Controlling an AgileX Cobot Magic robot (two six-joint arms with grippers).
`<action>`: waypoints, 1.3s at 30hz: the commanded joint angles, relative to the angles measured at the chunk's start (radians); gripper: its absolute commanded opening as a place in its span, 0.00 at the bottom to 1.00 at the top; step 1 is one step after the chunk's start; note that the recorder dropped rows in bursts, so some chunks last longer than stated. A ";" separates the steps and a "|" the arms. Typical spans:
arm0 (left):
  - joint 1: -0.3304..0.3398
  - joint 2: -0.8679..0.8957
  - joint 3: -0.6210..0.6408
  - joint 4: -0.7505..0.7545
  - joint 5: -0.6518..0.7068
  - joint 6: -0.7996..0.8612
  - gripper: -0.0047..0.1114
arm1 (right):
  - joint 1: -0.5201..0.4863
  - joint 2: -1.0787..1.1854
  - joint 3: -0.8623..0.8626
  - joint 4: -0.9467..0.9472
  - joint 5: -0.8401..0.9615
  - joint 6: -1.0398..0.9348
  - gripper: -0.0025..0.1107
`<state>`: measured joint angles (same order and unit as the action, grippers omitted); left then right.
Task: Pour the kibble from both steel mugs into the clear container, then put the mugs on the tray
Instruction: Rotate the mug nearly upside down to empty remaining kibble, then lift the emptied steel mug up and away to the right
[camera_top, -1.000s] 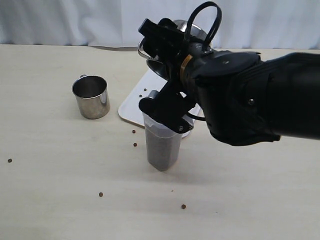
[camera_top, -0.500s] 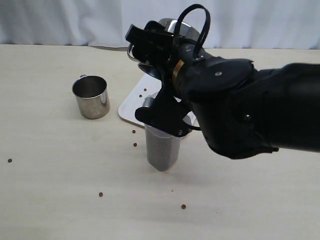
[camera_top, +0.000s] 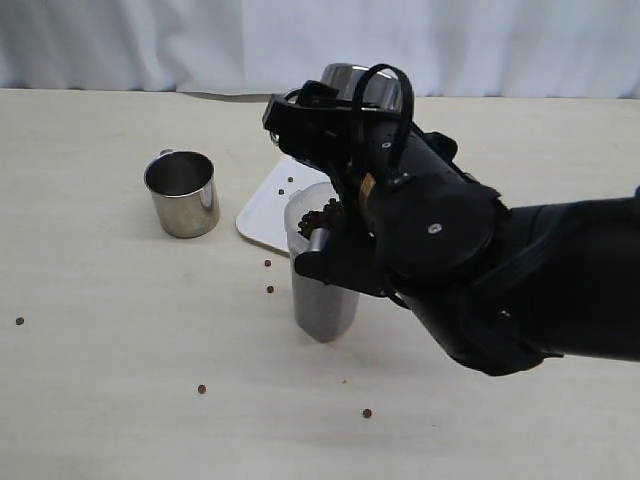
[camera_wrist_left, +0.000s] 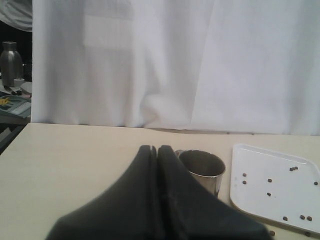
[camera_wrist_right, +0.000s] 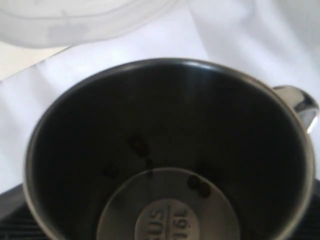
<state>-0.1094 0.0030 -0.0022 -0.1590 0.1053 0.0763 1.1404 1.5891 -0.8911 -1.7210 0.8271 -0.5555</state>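
My right gripper (camera_top: 335, 105) is shut on one steel mug (camera_top: 350, 78) and holds it tipped over the clear container (camera_top: 322, 300). Kibble (camera_top: 325, 215) spills at the container's rim, and the container is dark with pellets most of the way up. In the right wrist view that mug (camera_wrist_right: 165, 150) fills the picture, with only a few pellets (camera_wrist_right: 200, 186) left on its bottom. The other steel mug (camera_top: 182, 193) stands upright to the left, apparently empty. The white tray (camera_top: 268, 205) lies behind the container. My left gripper (camera_wrist_left: 157, 150) is shut on nothing, high over the table, some way back from that mug (camera_wrist_left: 202, 167).
Loose pellets lie on the table (camera_top: 269, 289) (camera_top: 201, 388) (camera_top: 367, 412) (camera_top: 19, 321) and on the tray (camera_wrist_left: 275, 185). My right arm (camera_top: 480, 270) covers the right half of the scene. A white curtain (camera_top: 150, 40) closes the back.
My right gripper has come down and swung the mug further over the container. Kibble now shows at the container's rim. The left mug has not moved.
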 joint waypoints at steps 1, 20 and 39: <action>-0.006 -0.003 0.002 -0.008 -0.013 0.001 0.04 | 0.001 -0.005 0.002 -0.023 0.022 -0.028 0.07; -0.006 -0.003 0.002 -0.008 -0.009 0.001 0.04 | -0.066 -0.143 -0.029 0.164 0.017 0.635 0.07; -0.006 -0.003 0.002 -0.008 -0.014 0.001 0.04 | -1.038 0.013 0.054 0.781 -1.390 1.282 0.07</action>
<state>-0.1094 0.0030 -0.0022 -0.1590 0.1053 0.0763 0.1557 1.5067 -0.8399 -1.0347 -0.3920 0.7741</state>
